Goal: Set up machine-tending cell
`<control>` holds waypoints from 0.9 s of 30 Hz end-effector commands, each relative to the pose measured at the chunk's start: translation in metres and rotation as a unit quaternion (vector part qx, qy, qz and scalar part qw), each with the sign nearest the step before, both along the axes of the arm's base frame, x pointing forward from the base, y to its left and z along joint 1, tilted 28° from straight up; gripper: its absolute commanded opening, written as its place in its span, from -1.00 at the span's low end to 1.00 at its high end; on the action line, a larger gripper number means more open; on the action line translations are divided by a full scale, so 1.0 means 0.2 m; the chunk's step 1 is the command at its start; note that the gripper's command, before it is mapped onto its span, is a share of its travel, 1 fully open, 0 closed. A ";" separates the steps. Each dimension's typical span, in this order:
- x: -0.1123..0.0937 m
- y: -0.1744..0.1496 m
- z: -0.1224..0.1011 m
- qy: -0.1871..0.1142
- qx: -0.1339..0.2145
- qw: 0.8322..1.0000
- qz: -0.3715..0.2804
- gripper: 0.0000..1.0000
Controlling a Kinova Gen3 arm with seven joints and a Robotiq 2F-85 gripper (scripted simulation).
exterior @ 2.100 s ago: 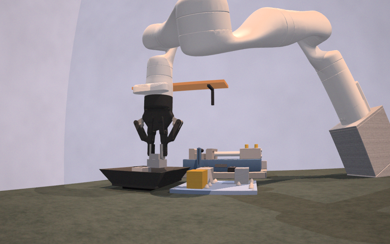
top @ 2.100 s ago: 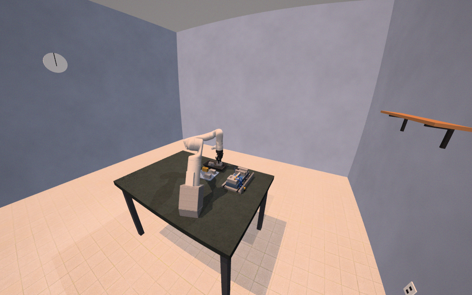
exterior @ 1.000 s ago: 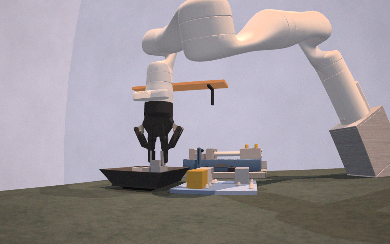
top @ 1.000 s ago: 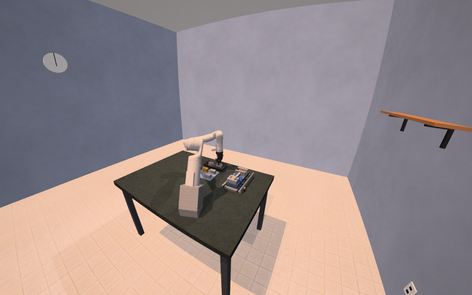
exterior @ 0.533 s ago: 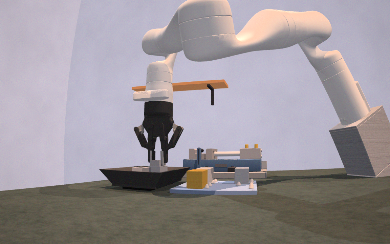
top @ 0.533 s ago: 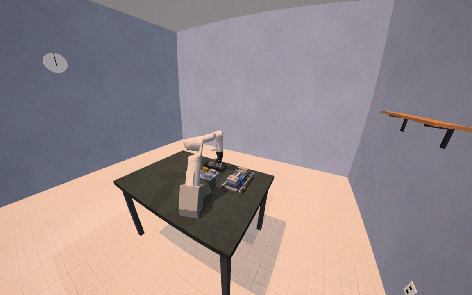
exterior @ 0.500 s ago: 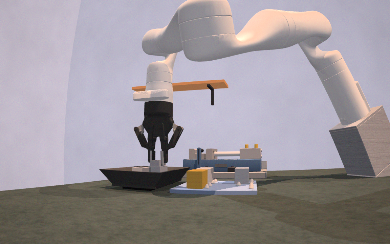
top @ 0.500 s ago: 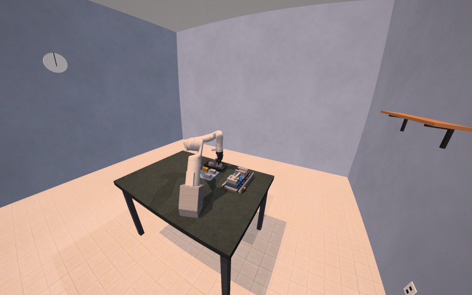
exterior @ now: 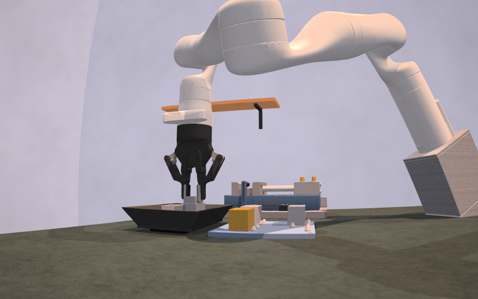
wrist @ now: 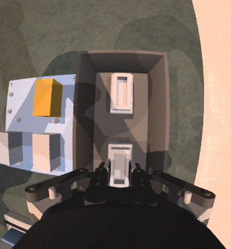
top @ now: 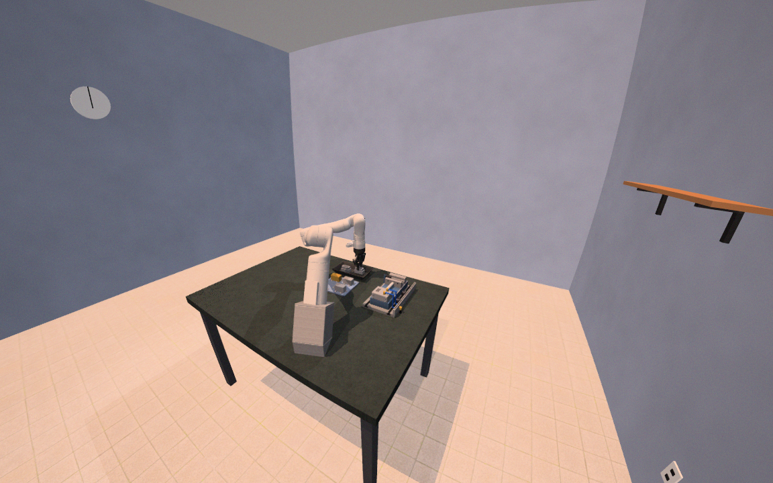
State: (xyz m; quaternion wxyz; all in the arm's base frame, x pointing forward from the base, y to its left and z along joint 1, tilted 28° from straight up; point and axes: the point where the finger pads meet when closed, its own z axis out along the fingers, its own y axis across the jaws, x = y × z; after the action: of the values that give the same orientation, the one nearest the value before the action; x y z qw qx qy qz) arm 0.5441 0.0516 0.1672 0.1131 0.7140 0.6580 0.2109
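Observation:
My gripper (wrist: 119,166) hangs over the near end of the dark outfeed tray and is shut on a grey finished part (wrist: 119,162), pocket up, at the height of the tray's rim. In the exterior view the gripper (exterior: 193,195) holds the part (exterior: 191,203) at rim height. A second finished part (wrist: 122,93) lies flat, pocket up, at the tray's far end. On the pale blue infeed plate (wrist: 39,121) sit a brass blank (wrist: 47,97) and two aluminium blanks (wrist: 44,152) (wrist: 9,148). The vise (exterior: 276,197) stands behind the plate.
Small pins (exterior: 308,224) stick up from the infeed plate around the blanks. The arm's base block (exterior: 450,174) stands at the right of the table. The table edge (wrist: 198,104) runs close to the tray's right side.

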 end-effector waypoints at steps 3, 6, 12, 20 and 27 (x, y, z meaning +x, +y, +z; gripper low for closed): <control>0.00 0.00 0.00 -0.001 0.000 1.000 0.000 -1.00; 0.00 0.00 0.00 -0.001 0.000 1.000 0.000 -1.00; 0.00 0.00 0.00 -0.001 0.000 1.000 0.000 -1.00; 0.01 0.00 -0.01 -0.001 0.000 1.000 0.000 -1.00; 0.02 0.00 -0.03 -0.001 0.000 1.000 0.000 -1.00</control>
State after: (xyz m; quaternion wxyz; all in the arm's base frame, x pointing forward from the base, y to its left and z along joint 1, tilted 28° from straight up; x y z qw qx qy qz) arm 0.5477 0.0525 0.1617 0.1133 0.7140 0.6576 0.2118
